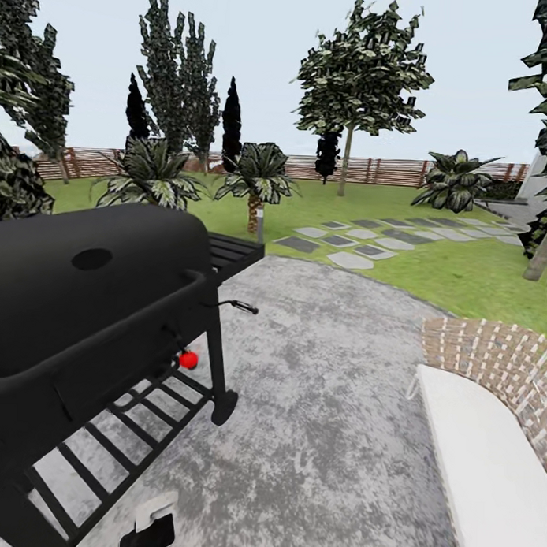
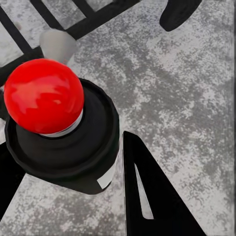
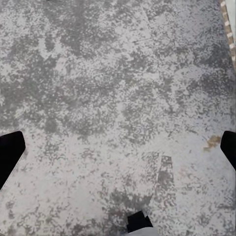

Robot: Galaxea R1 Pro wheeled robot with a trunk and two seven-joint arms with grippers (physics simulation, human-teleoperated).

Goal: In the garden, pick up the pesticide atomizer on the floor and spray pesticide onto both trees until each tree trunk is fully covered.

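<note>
Black, wedge-shaped end effector [image 2: 69, 196] fingers [image 2: 152, 196], apparently matte, beside a red-domed knob [image 2: 43, 96].

- Black grill [image 1: 83, 298], matte, with a red knob [image 1: 188, 360] low on its front.
- Mottled grey and white paving [image 1: 324, 401], speckled darker in patches.
- Green lawn [image 1: 463, 272], crossed by grey stepping slabs [image 1: 361, 243] in two tones, pale and dark.
- Brown slatted fence [image 1: 387, 172] in horizontal stripes.
- Mottled green and white crown on a tree [image 1: 361, 67], over a grey-brown trunk.
- Near-black conifers [image 1: 231, 124].
- Striped green and white palm fronds [image 1: 257, 174].
- Tan-brown wicker backrest [image 1: 491, 356] with pale strands.
- White bench [image 1: 487, 470].
- Pale blue-grey sky [image 1: 266, 37].
- Glossy red dome [image 2: 43, 96] on a black collar, seen from the left wrist, above a white band.
- Black fingers [image 3: 10, 155] against speckled grey, seen from the right wrist.
</note>
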